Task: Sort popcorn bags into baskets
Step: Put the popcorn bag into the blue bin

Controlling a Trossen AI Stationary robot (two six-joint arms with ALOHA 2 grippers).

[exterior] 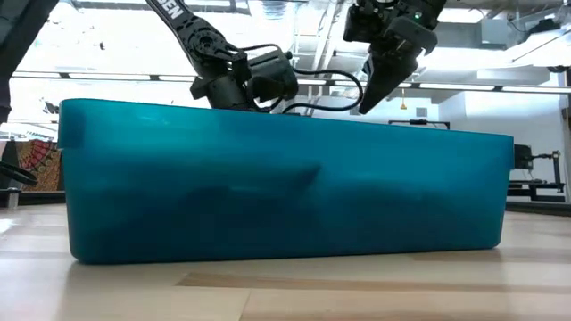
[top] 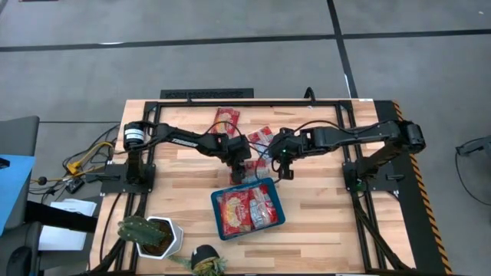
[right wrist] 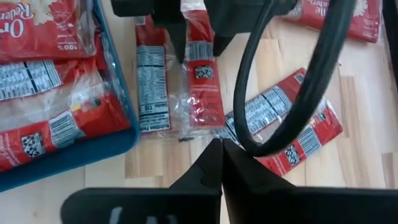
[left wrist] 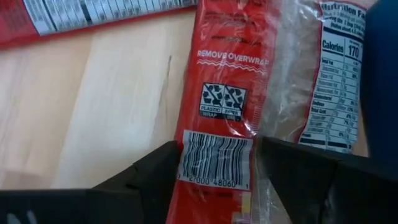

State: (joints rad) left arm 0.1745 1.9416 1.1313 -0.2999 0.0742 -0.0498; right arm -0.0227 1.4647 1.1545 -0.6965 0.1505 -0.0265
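Left arm down on a popcorn bag beside the tray, right arm hovering.

I see the left gripper [left wrist: 214, 180] low on the worktop [top: 322, 238], its fingers [left wrist: 149, 177] spread to either side of 1 popcorn bag [right wrist: 177, 81] lying just outside the teal tray [top: 215, 203]. The right gripper [right wrist: 222, 158] hangs above loose bags [right wrist: 286, 134], fingers pressed together. The tray already holds several bags [top: 247, 208].
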